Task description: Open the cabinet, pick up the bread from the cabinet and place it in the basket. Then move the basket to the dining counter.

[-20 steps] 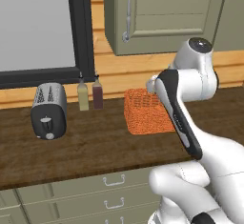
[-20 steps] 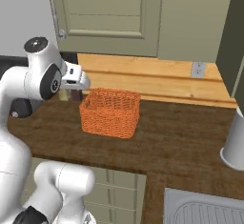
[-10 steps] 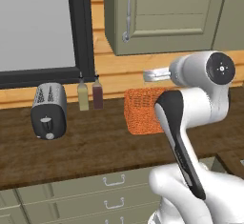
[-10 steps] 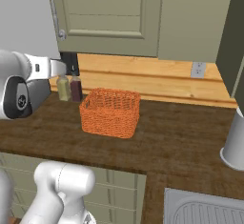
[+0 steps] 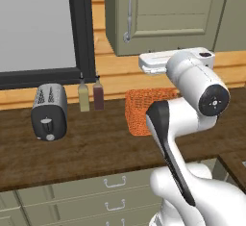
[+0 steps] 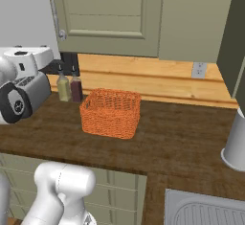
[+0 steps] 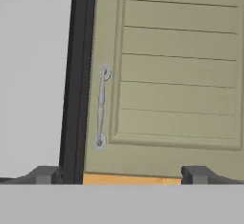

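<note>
Cabinet [image 7: 181, 75]: olive-green, wall-mounted above the back edge of the surface [image 6: 182, 138], door shut, silver bar handle [image 7: 101, 107] upright along its left side. Claw [image 7: 121, 174]: jaws spread wide, holding nothing, facing the door and apart from it. Basket [image 6: 111, 112]: orange, woven, upright mid-surface, nothing visible inside. Two bottles [image 6: 69, 86]: at the back edge, just beside the basket. Toaster [image 5: 48, 110]: toward the left end.
</note>
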